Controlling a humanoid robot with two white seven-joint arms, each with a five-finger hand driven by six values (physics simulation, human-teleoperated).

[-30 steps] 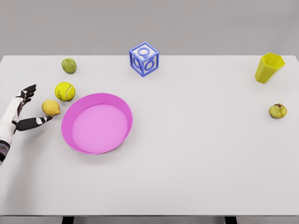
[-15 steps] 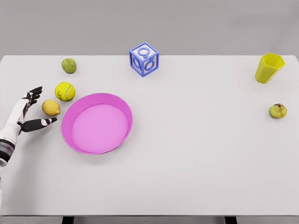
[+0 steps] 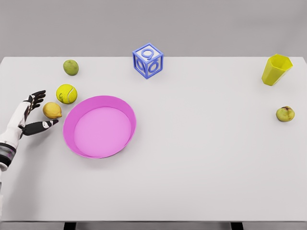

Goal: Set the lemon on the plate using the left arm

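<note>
Lemon [image 3: 52,110] lies on the worktop [image 3: 201,163] near its left edge, just beside the left rim of the pink plate [image 3: 100,126], not on it. Its long axis runs roughly along the worktop's left-right direction, slightly tilted; the small nipple end points toward the plate. The stem end faces the left edge.

The left robot hand [image 3: 29,114] is spread wide around the lemon's outer side. Fingers [image 3: 35,98] are fanned above and behind it, and the thumb [image 3: 42,126] reaches forward below it. It holds nothing; whether any digit touches the fruit cannot be told. The right arm is not in view.

A tennis ball [image 3: 66,94] sits just beyond the lemon toward the far edge, very near it. A green lime [image 3: 71,67] lies farther on toward the far left corner. Blue letter cube [image 3: 148,60] at the far edge middle, yellow cup [image 3: 276,69] near the far right corner, a small pear-like fruit [image 3: 285,114] near the right edge, all well apart from the work.

Risks, as judged: the lemon is rounded and may roll away if the thumb and fingers close unevenly, pushed against the plate rim or into the tennis ball. The upper fingers could also knock the ball as they curl. A grip across the tapered end may slip; closing across the fat middle looks safer
</note>
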